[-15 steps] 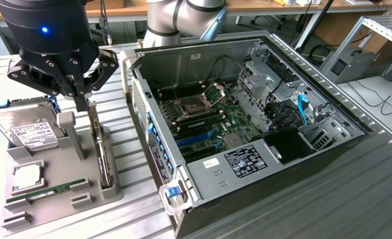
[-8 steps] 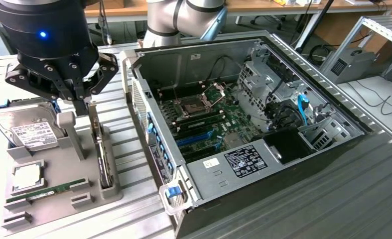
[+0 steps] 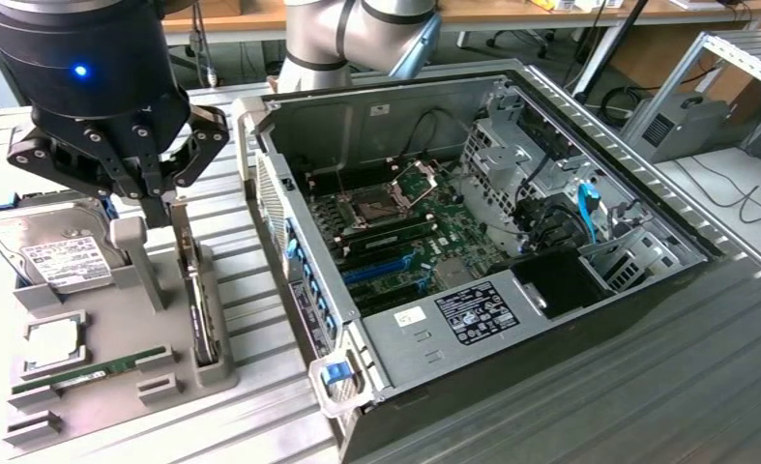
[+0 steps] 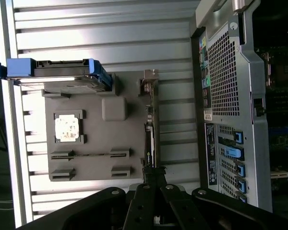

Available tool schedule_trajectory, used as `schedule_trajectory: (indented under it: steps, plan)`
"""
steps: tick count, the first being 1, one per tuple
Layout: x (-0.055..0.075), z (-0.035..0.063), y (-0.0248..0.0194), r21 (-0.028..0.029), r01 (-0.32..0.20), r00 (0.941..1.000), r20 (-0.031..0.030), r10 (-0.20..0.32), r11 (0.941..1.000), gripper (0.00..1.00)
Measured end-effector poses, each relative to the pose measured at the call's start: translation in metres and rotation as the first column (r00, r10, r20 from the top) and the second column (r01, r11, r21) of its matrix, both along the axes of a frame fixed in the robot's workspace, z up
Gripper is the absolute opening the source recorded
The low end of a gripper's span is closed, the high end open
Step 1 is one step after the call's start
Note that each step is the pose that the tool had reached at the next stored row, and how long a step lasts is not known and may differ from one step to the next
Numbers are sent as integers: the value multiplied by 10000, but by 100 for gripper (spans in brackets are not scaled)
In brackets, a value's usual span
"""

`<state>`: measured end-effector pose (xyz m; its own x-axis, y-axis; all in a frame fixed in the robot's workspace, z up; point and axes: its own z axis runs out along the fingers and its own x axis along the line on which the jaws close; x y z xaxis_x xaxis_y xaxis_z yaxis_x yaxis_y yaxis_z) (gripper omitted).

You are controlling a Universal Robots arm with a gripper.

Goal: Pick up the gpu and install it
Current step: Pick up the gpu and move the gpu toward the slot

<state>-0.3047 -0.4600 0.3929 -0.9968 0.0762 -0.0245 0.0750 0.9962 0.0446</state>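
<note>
Claw [image 3: 163,198] is seen clamped narrowly on the upper edge of the gpu [image 3: 197,300], which is stood on edge in a grey holder [image 3: 148,333] on the bench [image 3: 271,396], just beside the open computer case [image 3: 341,126]. A straight, upright lift is judged best, so the card is not snagged in its slot.

Exterior view: soft, even overhead light, faint shadows; computer case [image 3: 406,338] interior dimmer; blue LED [image 3: 81,70] glows on arm [image 3: 44,39]. Wrist view: harsh glare whitens ribbed surface [image 4: 101,45]; gpu [image 4: 151,139] and gripper [image 4: 152,175] dark against it; case interior near black.
</note>
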Motion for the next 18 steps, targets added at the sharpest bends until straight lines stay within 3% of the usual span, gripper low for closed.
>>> schedule_trajectory:
  steps: [11,14,17,18]
  plan:
    - [0,0,0,0,0,10000,-1,0,10000,11]
    - [0,0,0,0,0,10000,0,0,10000,36]
    - [0,0,0,0,0,10000,0,0,10000,42]
    - [0,0,0,0,1,10000,-1,-1,10000,48]
